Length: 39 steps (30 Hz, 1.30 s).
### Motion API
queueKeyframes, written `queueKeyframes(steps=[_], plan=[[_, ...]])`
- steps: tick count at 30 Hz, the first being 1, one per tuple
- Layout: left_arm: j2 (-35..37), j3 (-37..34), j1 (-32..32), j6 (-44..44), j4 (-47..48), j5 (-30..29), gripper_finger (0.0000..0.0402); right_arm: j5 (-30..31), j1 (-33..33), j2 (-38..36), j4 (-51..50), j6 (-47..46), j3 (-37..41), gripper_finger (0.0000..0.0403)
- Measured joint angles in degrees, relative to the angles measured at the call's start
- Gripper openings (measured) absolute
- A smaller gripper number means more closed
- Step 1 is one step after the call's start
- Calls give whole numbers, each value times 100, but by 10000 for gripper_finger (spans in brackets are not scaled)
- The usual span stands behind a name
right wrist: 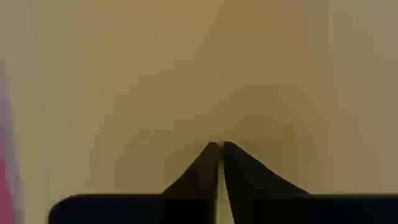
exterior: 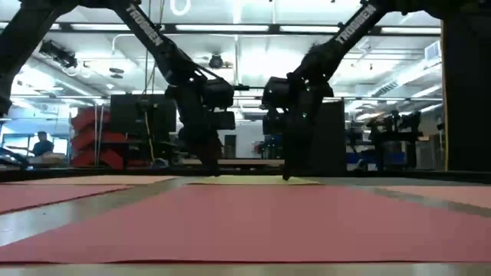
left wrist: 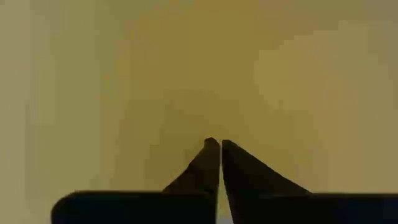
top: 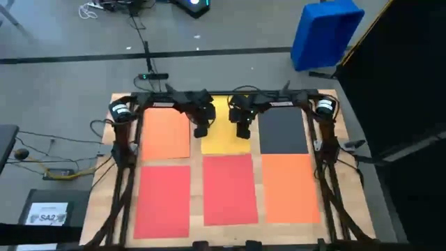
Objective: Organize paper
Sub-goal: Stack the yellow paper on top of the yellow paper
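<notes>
Several sheets of paper lie flat on the wooden table (top: 197, 174) in two rows. In the far row are an orange sheet (top: 166, 134), a yellow sheet (top: 224, 144) and a black sheet (top: 283, 132). In the near row are a red sheet (top: 164, 199), another red sheet (top: 230, 188) and an orange sheet (top: 289, 187). Both grippers are shut and point steeply down at the yellow sheet: my left gripper (top: 201, 132) by its left edge, my right gripper (top: 242, 132) by its right side. My left gripper comes from above with shut fingers, and its fingertips (exterior: 215, 175) stand on the yellow sheet's left part (left wrist: 211, 127). The sheet lies flat on the table. My right gripper does the same from above: its shut fingertips (exterior: 288, 178) stand on the yellow sheet's right part (right wrist: 221, 130), which stays flat.
A blue plastic bin (top: 325, 33) stands on the floor beyond the table's far right corner. A dark box with a white label (top: 47, 213) sits on the floor at the left. Cables run along the floor at the left and far side.
</notes>
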<state>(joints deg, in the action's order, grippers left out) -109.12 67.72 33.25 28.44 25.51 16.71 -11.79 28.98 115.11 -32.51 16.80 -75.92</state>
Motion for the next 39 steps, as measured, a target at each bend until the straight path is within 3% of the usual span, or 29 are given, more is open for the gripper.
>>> queueKeyframes(steps=[8, 19, 28, 39], plan=[[0, -46, 311, -17, -97, -37, 0, 27, 295, -2, 228, -85, 18, 0], [0, -46, 497, -70, -121, -63, 0, 15, 90, -2, 225, -86, 19, 0], [397, 94, 507, -60, 588, -228, 0, 9, 136, -27, 166, -372, 19, 0], [658, -359, 415, -341, 1071, -176, 0, 10, 116, -1099, 46, -613, 88, 0]])
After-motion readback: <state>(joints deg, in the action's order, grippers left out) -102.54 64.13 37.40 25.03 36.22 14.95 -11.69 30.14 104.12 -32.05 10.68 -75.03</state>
